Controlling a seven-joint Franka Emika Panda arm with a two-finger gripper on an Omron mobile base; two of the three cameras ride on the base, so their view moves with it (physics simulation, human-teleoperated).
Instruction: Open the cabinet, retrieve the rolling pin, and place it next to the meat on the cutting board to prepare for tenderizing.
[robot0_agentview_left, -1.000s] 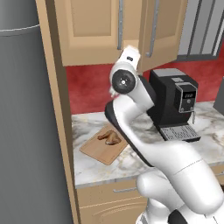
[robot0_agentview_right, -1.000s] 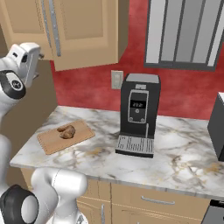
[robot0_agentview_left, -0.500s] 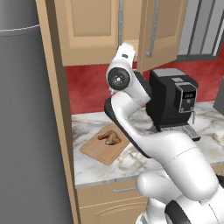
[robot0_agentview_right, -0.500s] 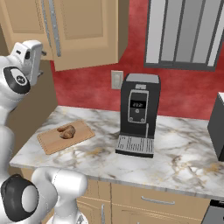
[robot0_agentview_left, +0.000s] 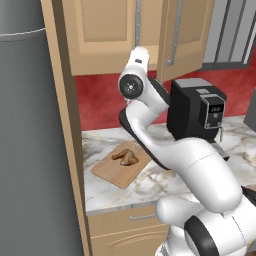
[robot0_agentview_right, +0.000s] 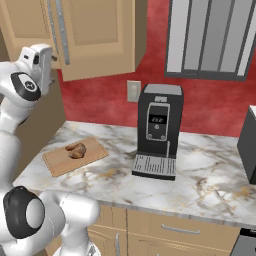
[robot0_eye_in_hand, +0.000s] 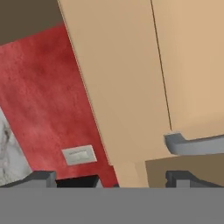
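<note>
Cabinet (robot0_agentview_left: 120, 35): wall-mounted, right door ajar, bar handle (robot0_eye_in_hand: 197, 143) vertical in the room, lying just ahead of my end effector (robot0_eye_in_hand: 109, 177) and off to one side. Cutting board (robot0_agentview_right: 75, 155): on counter (robot0_agentview_right: 200, 185), well below. Meat (robot0_agentview_right: 76, 150): on board. End effector: fingertips wide, holding nothing. Rolling pin: presumably inside.

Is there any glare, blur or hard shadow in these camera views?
Left base view: sharp, even light, only a faint shadow under the meat. Right base view: no glare on the coffee machine. Hand view: the cabinet looms close, slightly soft, steeply tilted.
</note>
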